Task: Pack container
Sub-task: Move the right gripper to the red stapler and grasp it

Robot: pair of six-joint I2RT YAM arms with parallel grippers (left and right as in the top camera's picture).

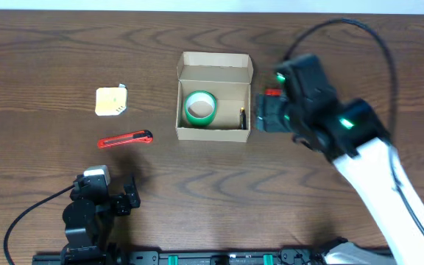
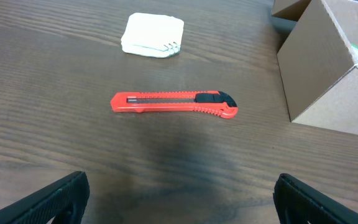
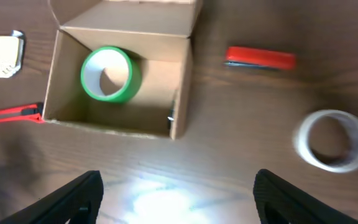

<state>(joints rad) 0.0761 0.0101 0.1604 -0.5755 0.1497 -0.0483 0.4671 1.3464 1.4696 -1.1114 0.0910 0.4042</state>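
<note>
The container [image 1: 213, 134] is an open tan cardboard box in the middle of the table, its lid flap folded back. A green tape roll [image 1: 199, 107] lies inside it, with a small dark item [image 1: 242, 118] at its right wall. My right gripper [image 1: 267, 114] is open and empty, just right of the box. The right wrist view shows the box [image 3: 182, 87], the green roll [image 3: 107, 73] and my open fingers [image 3: 179, 199] above bare table. My left gripper [image 1: 105, 193] is open and empty at the front left, also seen in the left wrist view [image 2: 179, 199].
A red box cutter [image 1: 126, 139] [image 2: 173, 104] lies left of the box, with a tan pad [image 1: 110, 101] [image 2: 153, 35] behind it. A red stapler-like item [image 3: 260, 58] and a whitish tape roll [image 3: 331, 140] lie right of the box, mostly under my right arm in the overhead view.
</note>
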